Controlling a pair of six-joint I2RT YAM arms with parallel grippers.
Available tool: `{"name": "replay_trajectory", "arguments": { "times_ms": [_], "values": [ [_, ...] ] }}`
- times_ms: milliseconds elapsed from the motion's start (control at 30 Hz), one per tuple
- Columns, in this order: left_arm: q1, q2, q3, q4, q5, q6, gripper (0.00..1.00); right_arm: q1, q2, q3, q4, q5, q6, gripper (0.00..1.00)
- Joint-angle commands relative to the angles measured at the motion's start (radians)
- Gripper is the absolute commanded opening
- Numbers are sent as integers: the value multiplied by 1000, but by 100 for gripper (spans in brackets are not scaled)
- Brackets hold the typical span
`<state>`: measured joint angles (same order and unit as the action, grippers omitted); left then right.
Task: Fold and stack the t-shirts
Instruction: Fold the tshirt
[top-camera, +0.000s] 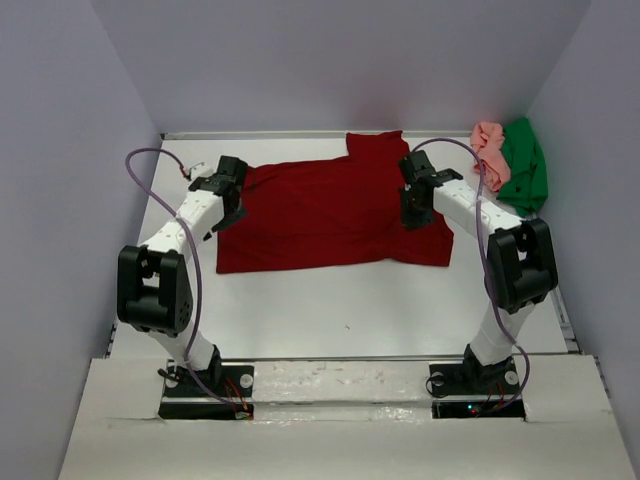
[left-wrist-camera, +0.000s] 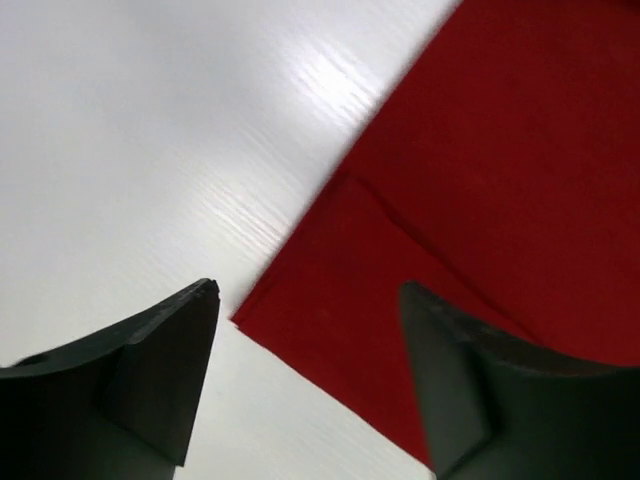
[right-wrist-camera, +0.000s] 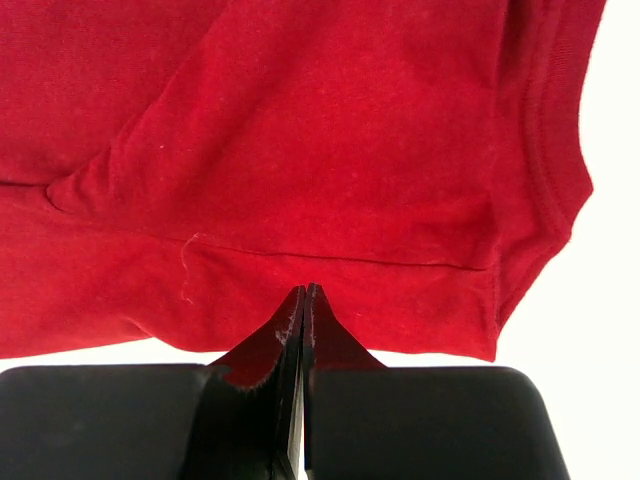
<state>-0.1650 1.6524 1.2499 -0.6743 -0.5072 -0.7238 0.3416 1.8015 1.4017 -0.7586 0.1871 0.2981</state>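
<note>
At the left of the table (top-camera: 330, 310), the left gripper (left-wrist-camera: 308, 300) hangs over the left edge of the dark red t-shirt (top-camera: 330, 215). Its fingers are spread wide and hold nothing. In the left wrist view a corner of the cloth lies between them, with bare table under the left finger. The shirt itself lies spread flat across the middle of the table, nearer the far side, with one flap reaching toward the far edge.

At the shirt's right end sits the right gripper (right-wrist-camera: 305, 295), its fingers pressed together with no gap showing. The tips meet just at the near edge of the cloth, by a seam. I cannot tell whether a fold is nipped between them or they merely rest on top.

Further right, in the far right corner, the pale pink t-shirt (top-camera: 487, 148) and the bright green t-shirt (top-camera: 527, 170) lie bunched and touching each other, near the red one but apart from it.

The main risk is an uneven lift. If the right fingers have no cloth, or the left ones close on the table beside the corner, one end rises alone and the shirt drags askew, giving a crooked fold. A grip on only the upper layer would let the lower one sag. A wide swing of the right arm could also catch the bunched pair.
</note>
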Motion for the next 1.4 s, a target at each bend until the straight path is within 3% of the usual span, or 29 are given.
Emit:
{"name": "replay_trajectory", "arguments": {
  "times_ms": [0, 33, 67, 400, 567, 1000, 1367],
  "values": [
    [-149, -108, 25, 13, -4, 58, 55, 0, 19, 30, 5, -46, 41, 0],
    [-156, -114, 13, 31, 40, 61, 37, 0, 24, 26, 10, -54, 48, 0],
    [-159, -124, -15, 48, 121, 63, 1, 0, 27, 20, 13, -57, 62, 0],
    [-165, 10, -33, 171, 349, 113, 0, 0, 93, 52, 2, -25, 102, 0],
    [-166, 23, -33, 243, 479, 149, 0, 0, 101, 30, 111, -107, 75, 0],
    [-163, 173, -26, 251, 657, 162, 0, 0, 177, -27, 108, -81, 139, 0],
    [-130, 179, -85, 231, 625, 143, 0, 19, 124, -205, 123, -41, 240, 0]
  ]
}}
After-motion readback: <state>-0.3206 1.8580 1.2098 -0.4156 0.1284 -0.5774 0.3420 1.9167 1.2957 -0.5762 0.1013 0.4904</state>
